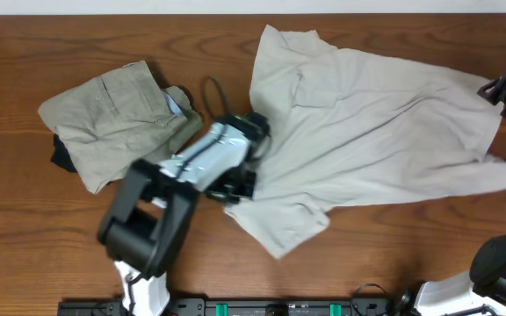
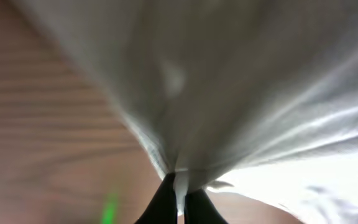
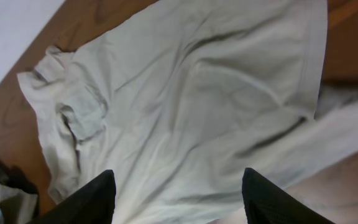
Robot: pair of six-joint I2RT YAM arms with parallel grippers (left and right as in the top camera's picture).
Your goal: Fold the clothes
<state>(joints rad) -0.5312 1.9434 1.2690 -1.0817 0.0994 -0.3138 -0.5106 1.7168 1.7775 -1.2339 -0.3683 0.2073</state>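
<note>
Large thin wrinkly cream-white shirt (image 1: 376,132) lies spread out on the brown wooden table (image 1: 60,35), long axis running left to right; left gripper (image 2: 180,186) pinches its left edge, right gripper (image 3: 178,177) hovers over its far right end, fingers spread, holding nothing

So you've got the big spread-out garment (image 1: 376,132) taking up the middle and right of the tabletop (image 1: 51,233), with the smaller folded garment (image 1: 112,118) sitting apart on the left. Your left claw (image 2: 179,185) is at the big one's left edge, between the two garments. Your right claw (image 3: 176,199) is over its far right end.
</note>
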